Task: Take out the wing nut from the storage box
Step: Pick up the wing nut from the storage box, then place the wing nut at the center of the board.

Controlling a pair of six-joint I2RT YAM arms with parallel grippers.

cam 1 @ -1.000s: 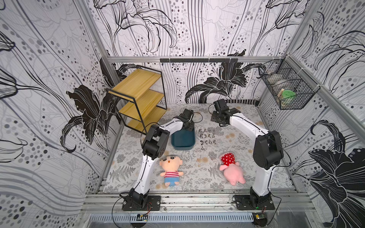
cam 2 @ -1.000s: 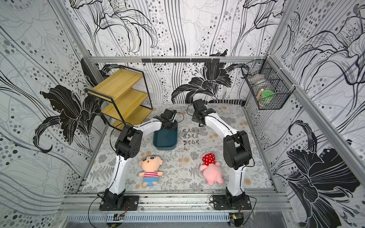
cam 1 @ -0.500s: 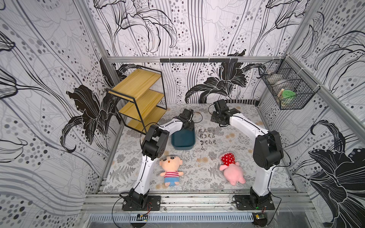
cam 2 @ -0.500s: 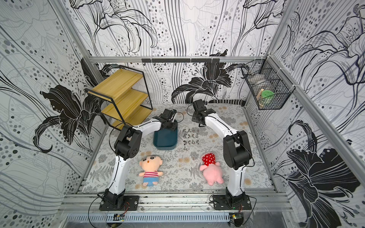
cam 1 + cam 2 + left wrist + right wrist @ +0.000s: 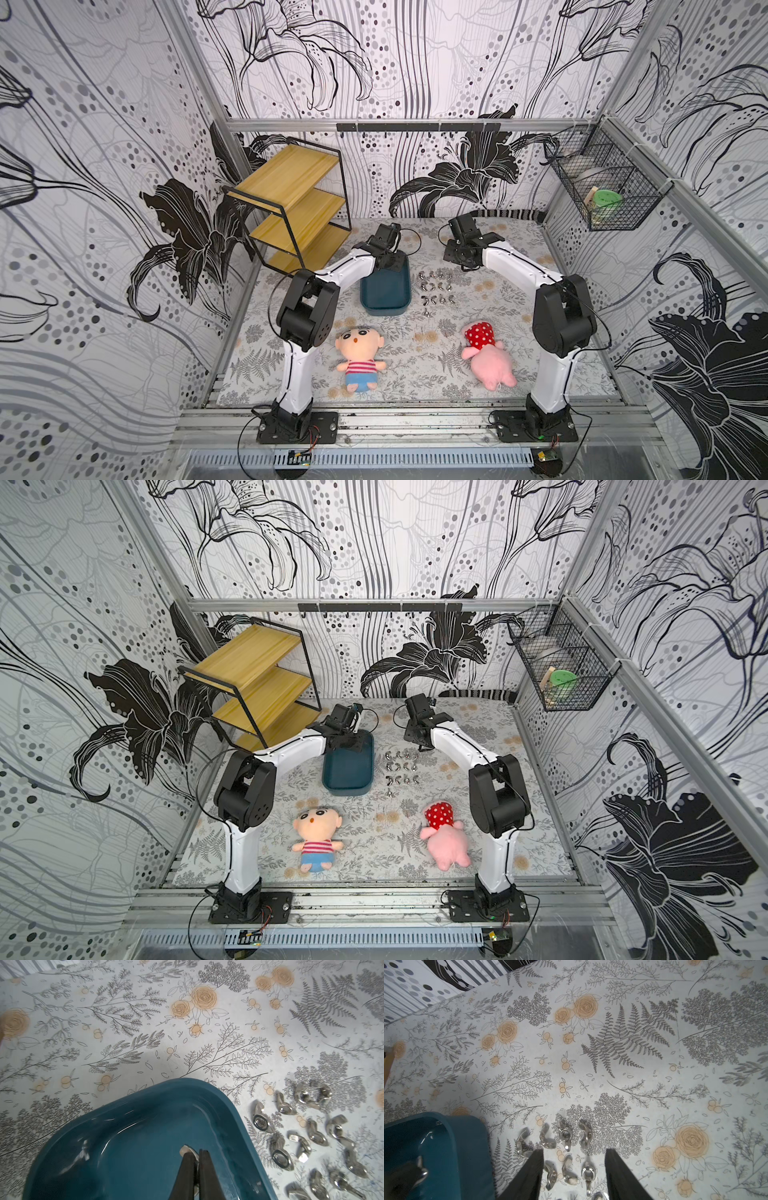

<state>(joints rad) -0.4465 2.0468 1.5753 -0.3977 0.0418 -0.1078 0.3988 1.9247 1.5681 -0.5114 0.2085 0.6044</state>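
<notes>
My left gripper [image 5: 197, 1152] reaches down into the storage box [image 5: 187, 1084] because the wing nut [image 5: 185, 1150] lies on the box floor, at its 12 o'clock end in both top views. The fingers are pinched almost together on that nut. My right gripper [image 5: 574, 1150] hovers half spread, holding nothing. It is above the loose nuts [image 5: 436, 286], which lie at the box's 3 o'clock, clear of the lift path.

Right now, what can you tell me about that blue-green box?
The dark teal plastic storage box is a glossy, low-walled rectangle with rounded corners, lying flat on the flowery mat. Shiny metal wing nuts lie outside beside it. The left claw reaches inside, shut on one silver wing nut.
</notes>
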